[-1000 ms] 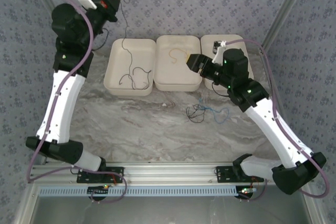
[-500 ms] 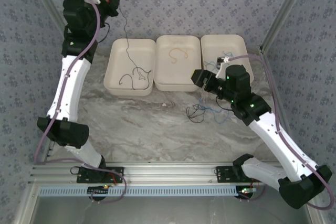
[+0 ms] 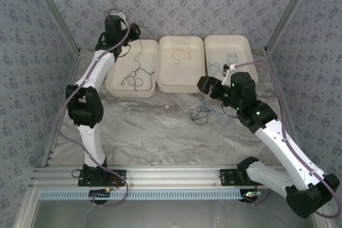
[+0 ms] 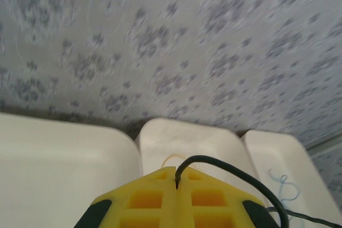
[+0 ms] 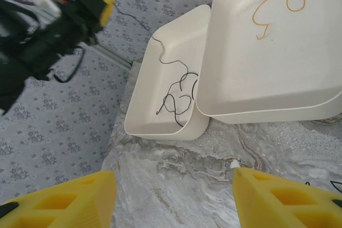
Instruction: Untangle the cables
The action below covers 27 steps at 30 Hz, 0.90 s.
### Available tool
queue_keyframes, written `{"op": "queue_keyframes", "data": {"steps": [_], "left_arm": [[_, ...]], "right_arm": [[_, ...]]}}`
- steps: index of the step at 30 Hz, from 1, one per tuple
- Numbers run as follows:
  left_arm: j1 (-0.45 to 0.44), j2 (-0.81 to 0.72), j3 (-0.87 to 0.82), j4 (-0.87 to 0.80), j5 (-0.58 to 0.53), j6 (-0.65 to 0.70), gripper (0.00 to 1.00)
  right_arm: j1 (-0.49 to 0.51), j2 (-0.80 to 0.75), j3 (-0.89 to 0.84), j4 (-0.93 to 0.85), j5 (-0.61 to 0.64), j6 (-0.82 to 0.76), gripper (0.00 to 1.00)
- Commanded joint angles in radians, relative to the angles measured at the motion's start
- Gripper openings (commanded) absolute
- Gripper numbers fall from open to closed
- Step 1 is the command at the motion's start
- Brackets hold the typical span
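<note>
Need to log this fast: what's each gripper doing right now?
Left gripper: closed on a black cable.
Right gripper: open, holding nothing.

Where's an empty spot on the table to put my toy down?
The bare marble table in front of the left tray, between the left arm and the cable tangle, is free. It is crowded around that tangle, near the right tool.

Left arm: I have it stretched to the far left corner, wrist high.
Left gripper: fingers pressed together, pinching a black cable.
Right arm: bent, reaching toward centre.
Right gripper: I see its jaws well apart.
</note>
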Motion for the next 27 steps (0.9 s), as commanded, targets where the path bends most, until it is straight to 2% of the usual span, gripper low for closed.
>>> {"op": "queue_keyframes", "data": {"steps": [1, 5, 10, 11, 14, 15, 17, 21, 27], "left_arm": [[0.011, 0.071, 0.087, -0.045, -0.036, 0.031, 0.0], [0.017, 0.167, 0.154, -0.096, -0.092, 0.038, 0.0], [0.036, 0.313, 0.364, -0.289, -0.127, 0.016, 0.06], [0.036, 0.334, 0.402, -0.328, -0.128, 0.015, 0.11], [0.036, 0.373, 0.507, -0.436, -0.116, 0.022, 0.47], [0.035, 0.367, 0.515, -0.462, -0.126, 0.023, 0.52], [0.035, 0.332, 0.481, -0.476, -0.136, 0.015, 0.57], [0.036, 0.193, 0.31, -0.418, -0.155, 0.007, 0.56], [0.048, -0.061, 0.031, -0.307, -0.237, -0.023, 0.46]], "right_arm": [[0.004, -0.016, -0.027, -0.009, 0.02, -0.009, 0.61], [0.0, -0.01, -0.052, 0.003, 0.014, -0.01, 0.61], [-0.012, 0.004, -0.069, 0.007, 0.007, -0.013, 0.61], [-0.014, 0.004, -0.071, 0.007, 0.008, -0.014, 0.61], [-0.02, 0.001, -0.071, -0.013, 0.022, -0.017, 0.61], [-0.02, -0.001, -0.069, -0.023, 0.032, -0.019, 0.61], [-0.025, -0.009, -0.073, -0.032, 0.043, -0.02, 0.61], [-0.029, -0.028, -0.076, -0.05, 0.053, -0.017, 0.61], [-0.029, -0.07, -0.076, -0.097, 0.079, -0.016, 0.61]]}}
